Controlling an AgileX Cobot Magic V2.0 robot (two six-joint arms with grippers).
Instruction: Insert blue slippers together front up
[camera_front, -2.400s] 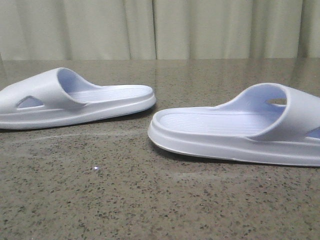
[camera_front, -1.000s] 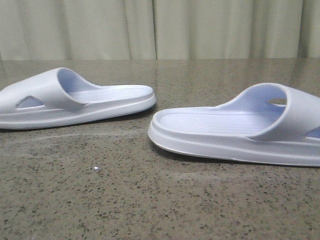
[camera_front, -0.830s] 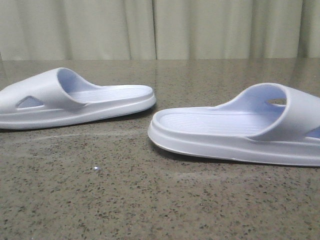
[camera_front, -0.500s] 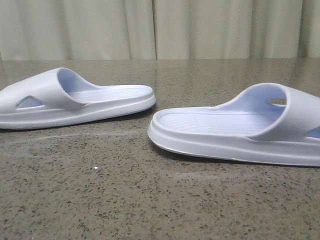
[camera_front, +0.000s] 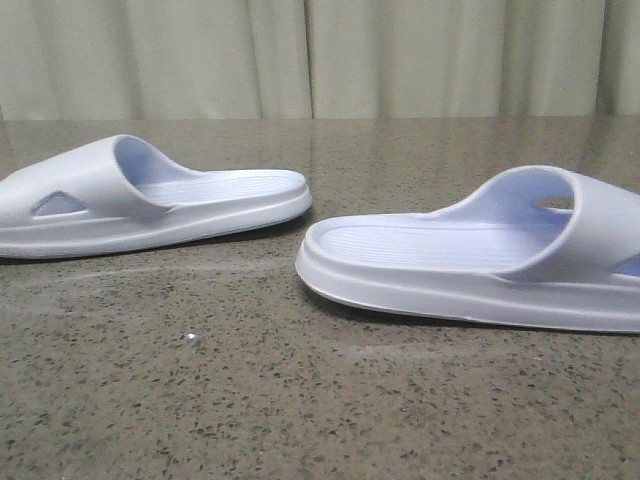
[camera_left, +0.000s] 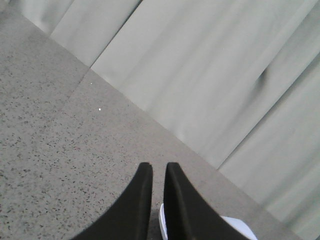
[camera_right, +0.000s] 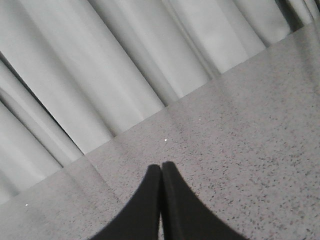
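Two pale blue-white slippers lie sole-down on the speckled stone table (camera_front: 300, 400) in the front view. The left slipper (camera_front: 150, 200) has its strap at the far left and its open end towards the middle. The right slipper (camera_front: 470, 260) has its strap at the far right. They lie apart, open ends facing each other. No gripper shows in the front view. My left gripper (camera_left: 158, 167) has its black fingers nearly together with a thin gap, empty, above an edge of a slipper (camera_left: 237, 227). My right gripper (camera_right: 161, 166) is shut and empty over bare table.
A pale curtain (camera_front: 320, 55) hangs behind the table's far edge. It also fills the background in the left wrist view (camera_left: 210, 75) and the right wrist view (camera_right: 100, 60). A small bright speck (camera_front: 192, 338) lies on the table in front of the left slipper.
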